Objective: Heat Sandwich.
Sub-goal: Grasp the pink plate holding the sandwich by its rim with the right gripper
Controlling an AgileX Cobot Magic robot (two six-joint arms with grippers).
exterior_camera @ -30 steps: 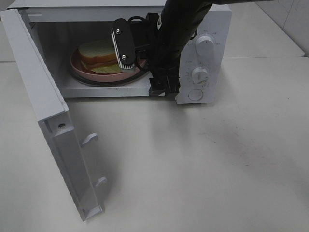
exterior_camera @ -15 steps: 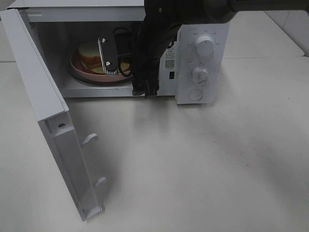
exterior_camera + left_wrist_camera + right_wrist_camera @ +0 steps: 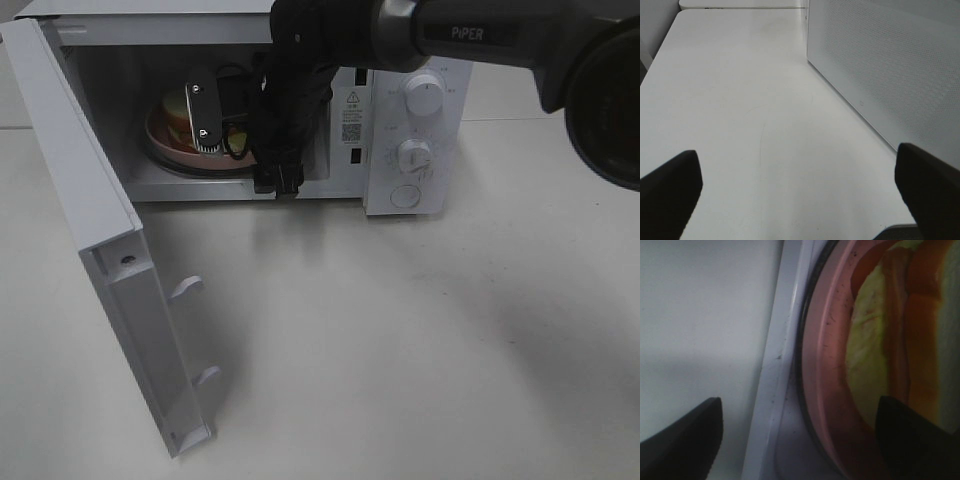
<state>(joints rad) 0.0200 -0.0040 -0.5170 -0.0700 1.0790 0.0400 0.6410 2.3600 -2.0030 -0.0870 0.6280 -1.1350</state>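
Bearing "PiPER", the right arm (image 3: 470,35) holds spread fingers (image 3: 680,440) seemingly beside the sandwich (image 3: 900,340).

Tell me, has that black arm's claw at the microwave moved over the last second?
Yes. The right gripper has slid left, away from the microwave's upper knob and further across the pink plate, uncovering the warning sticker.

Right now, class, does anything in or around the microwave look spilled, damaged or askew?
Nothing stands out. The sandwich lies flat on its pink plate inside the microwave, door wide open; only tiny dark specks mark the plate's rim.
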